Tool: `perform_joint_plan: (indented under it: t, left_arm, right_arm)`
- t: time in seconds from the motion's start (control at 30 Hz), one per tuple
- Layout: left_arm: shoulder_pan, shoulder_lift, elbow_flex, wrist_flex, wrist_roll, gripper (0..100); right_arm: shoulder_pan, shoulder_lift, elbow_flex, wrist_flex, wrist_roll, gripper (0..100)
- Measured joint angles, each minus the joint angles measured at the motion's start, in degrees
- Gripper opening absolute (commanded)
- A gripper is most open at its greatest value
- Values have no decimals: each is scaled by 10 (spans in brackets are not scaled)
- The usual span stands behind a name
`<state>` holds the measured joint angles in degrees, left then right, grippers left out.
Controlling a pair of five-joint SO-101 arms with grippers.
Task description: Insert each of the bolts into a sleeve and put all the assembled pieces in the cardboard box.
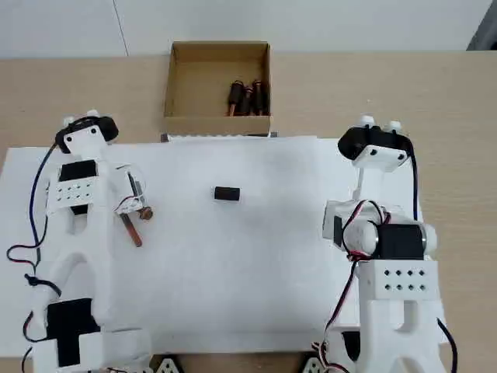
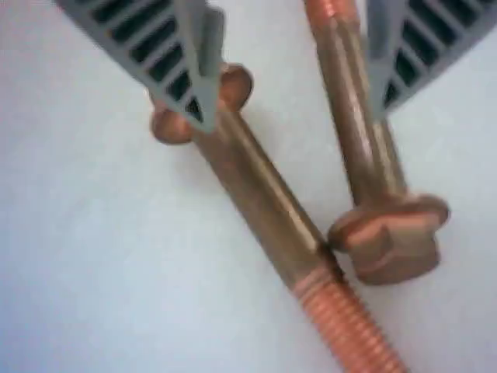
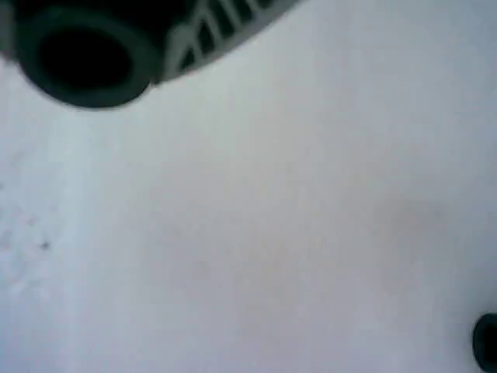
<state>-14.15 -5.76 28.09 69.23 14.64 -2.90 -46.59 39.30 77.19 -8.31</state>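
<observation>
Two bolts (image 2: pixel 264 202), left gripper (image 2: pixel 293 113) spread over them

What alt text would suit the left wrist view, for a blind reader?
A slanted copper bolt and a second bolt lie close together on a white sheet, heads at opposite ends. The left gripper is open over them, one grey finger partly covering the slanted bolt's head.

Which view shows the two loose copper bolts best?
Left wrist view: both copper-coloured metal bolts lie close up, heads and threads plain, right under the left gripper. The high view shows them small and far off.
</observation>
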Motion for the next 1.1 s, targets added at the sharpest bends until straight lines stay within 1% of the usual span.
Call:
perform_joint_plan:
  t: [0.13,0.3,0.47,0.73,0.83,0.9,1.03,1.1]
  left_arm:
    - [0,0,9,-18,0,126]
    - [-19,0,22,-51,0,126]
    - [-23,0,37,-62,0,126]
    - [-24,0,93,-138,-1,126]
    - [-24,3,98,-149,0,126]
    - [-24,18,98,-153,0,103]
    - [-23,61,82,-157,0,13]
    - [-20,81,64,-156,0,7]
  right_arm:
    - [0,0,0,0,0,3]
    - [0,0,0,0,0,3]
    - [0,0,0,0,0,3]
    - [0,0,0,0,0,3]
    - [0,0,0,0,0,3]
    - [0,0,0,0,0,3]
    - [0,0,0,0,0,3]
    - [0,0,0,0,0,3]
